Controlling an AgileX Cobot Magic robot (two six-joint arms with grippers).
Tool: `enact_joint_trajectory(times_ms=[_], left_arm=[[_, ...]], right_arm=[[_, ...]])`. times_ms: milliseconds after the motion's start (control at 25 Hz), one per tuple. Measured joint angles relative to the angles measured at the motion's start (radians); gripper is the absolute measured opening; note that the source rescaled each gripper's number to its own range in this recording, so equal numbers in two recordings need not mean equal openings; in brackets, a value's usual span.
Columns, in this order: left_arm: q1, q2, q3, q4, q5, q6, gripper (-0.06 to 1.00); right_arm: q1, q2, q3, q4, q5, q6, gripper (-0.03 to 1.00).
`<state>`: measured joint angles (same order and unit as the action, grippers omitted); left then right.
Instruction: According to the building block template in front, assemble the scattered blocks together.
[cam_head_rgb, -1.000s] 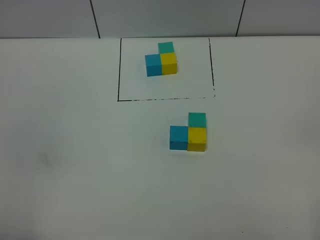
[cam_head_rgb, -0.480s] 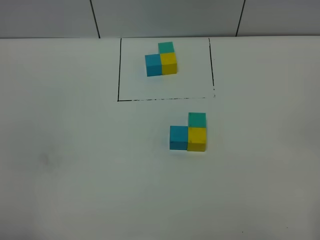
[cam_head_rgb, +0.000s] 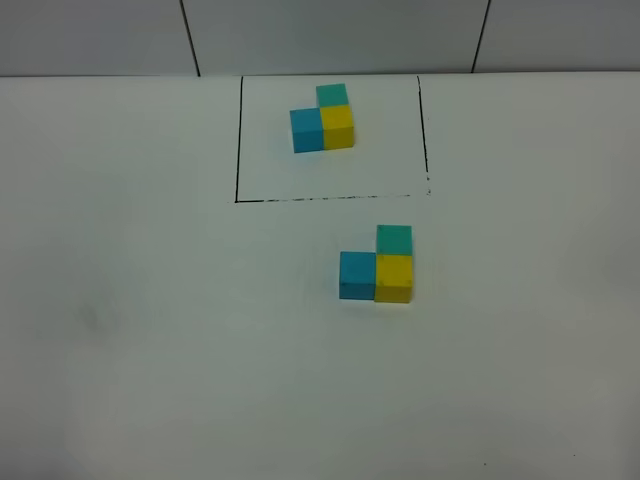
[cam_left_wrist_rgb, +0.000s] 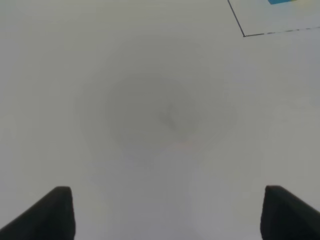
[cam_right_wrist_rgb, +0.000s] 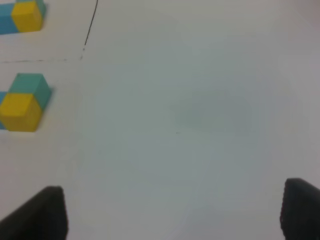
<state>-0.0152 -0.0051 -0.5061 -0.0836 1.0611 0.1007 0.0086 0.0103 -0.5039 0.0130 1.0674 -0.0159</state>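
The building block template (cam_head_rgb: 322, 120) is an L of blue, yellow and teal cubes inside a thin black drawn rectangle (cam_head_rgb: 237, 150) at the back of the table. In front of it the scattered blocks lie pushed together in the same L: blue block (cam_head_rgb: 357, 275), yellow block (cam_head_rgb: 394, 278), teal block (cam_head_rgb: 394, 240). Neither arm shows in the exterior high view. In its wrist view my left gripper (cam_left_wrist_rgb: 172, 215) stands open over bare table, with the rectangle's corner (cam_left_wrist_rgb: 244, 35) far off. My right gripper (cam_right_wrist_rgb: 172, 212) is open too, well clear of the yellow block (cam_right_wrist_rgb: 20, 112) and teal block (cam_right_wrist_rgb: 32, 87).
The white table (cam_head_rgb: 150, 330) meets a grey panelled wall (cam_head_rgb: 330, 35) at the back. Nothing else stands on it.
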Motion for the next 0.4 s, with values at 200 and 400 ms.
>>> enact_joint_trajectory(times_ms=[200, 400], left_arm=[[0.0, 0.0, 0.0, 0.0, 0.0, 0.0, 0.94], [0.0, 0.0, 0.0, 0.0, 0.0, 0.0, 0.94]], right_arm=[[0.0, 0.0, 0.0, 0.0, 0.0, 0.0, 0.73], [0.0, 0.0, 0.0, 0.0, 0.0, 0.001, 0.73]])
